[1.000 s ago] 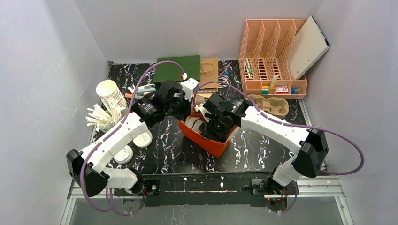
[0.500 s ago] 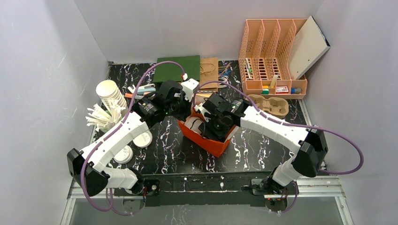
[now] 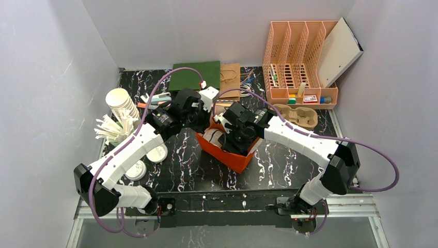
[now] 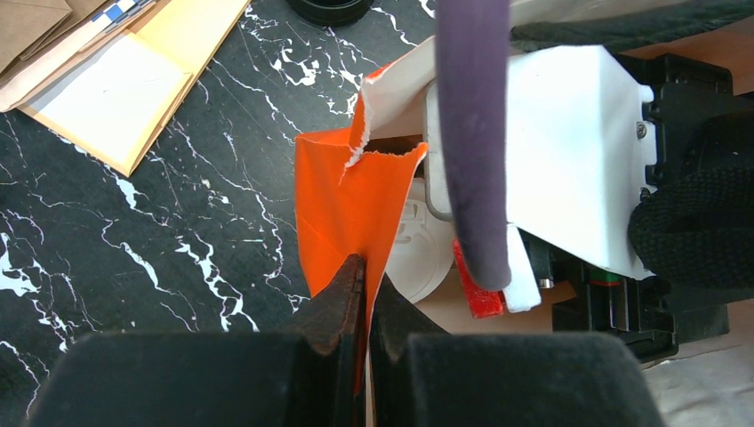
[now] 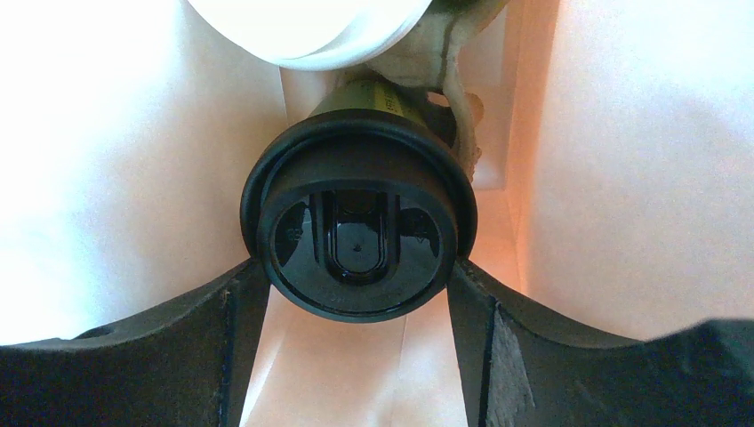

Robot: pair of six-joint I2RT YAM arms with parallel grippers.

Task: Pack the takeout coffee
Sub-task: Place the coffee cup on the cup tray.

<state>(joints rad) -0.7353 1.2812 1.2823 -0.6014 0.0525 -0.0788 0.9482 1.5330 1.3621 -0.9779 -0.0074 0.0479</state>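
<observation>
Two grips: right jaws, wide, flank and clasp takeout coffee (image 5: 356, 236) (inside orange bag (image 4: 333, 209)); left jaws pinch bag rim.

White cup stack (image 3: 122, 103), peach organizer (image 3: 295, 62)

The takeout coffee (image 5: 356, 236) sits inside the bag (image 3: 235, 157), between the right fingers (image 5: 178, 347), seemingly touching both.
</observation>
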